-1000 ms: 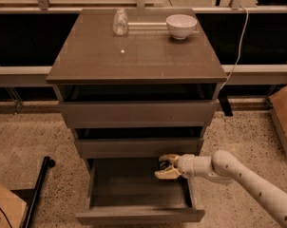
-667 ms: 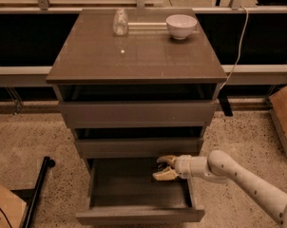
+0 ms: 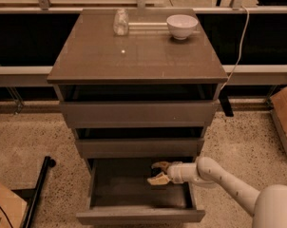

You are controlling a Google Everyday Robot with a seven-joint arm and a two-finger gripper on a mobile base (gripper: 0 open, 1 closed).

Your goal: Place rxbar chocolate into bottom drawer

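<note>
The bottom drawer of the grey-brown cabinet is pulled out, and its wide interior is dark. My gripper reaches in from the right, over the right part of the drawer's interior, with its pale fingers spread apart. I cannot make out the rxbar chocolate clearly; a dark object shows between the fingers, and nothing on the dark drawer floor.
A white bowl and a clear glass jar stand at the back of the cabinet top. The two upper drawers stand slightly out. A cardboard box sits at the right, another at the bottom left, and a black bar lies on the floor to the left.
My gripper has moved a little to the left and lower into the bottom drawer. Its fingers remain spread. Nothing else has moved.
</note>
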